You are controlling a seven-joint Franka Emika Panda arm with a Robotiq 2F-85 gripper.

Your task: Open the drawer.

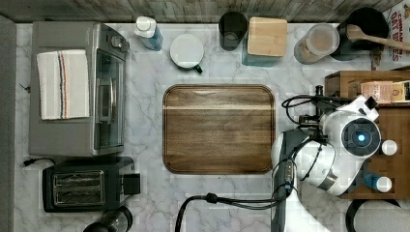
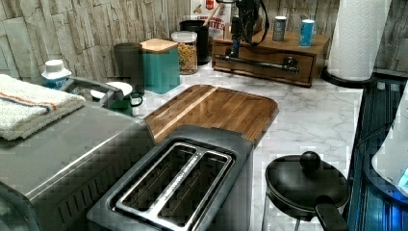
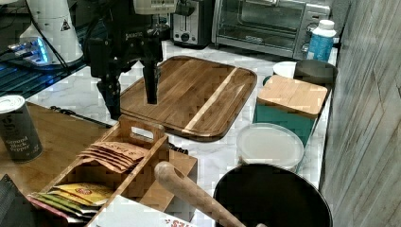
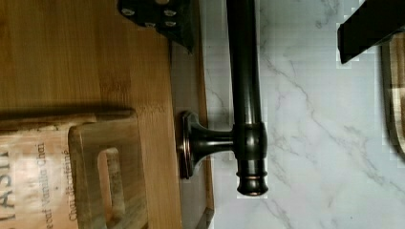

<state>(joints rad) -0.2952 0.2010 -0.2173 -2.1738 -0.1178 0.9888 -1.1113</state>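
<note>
Hovering at upper centre of the left view, the gripper [image 2: 235, 45] straddles the drawer's [image 2: 262, 63] handle [image 2: 255, 63], jaws wide.

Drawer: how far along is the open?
Approach looks done: the pincer hangs open over the handle, one finger on the counter side of the bar, apparently not yet clamped. The drawer looks shut, its front flush with the box. Left: close on the bar and pull out.
</note>
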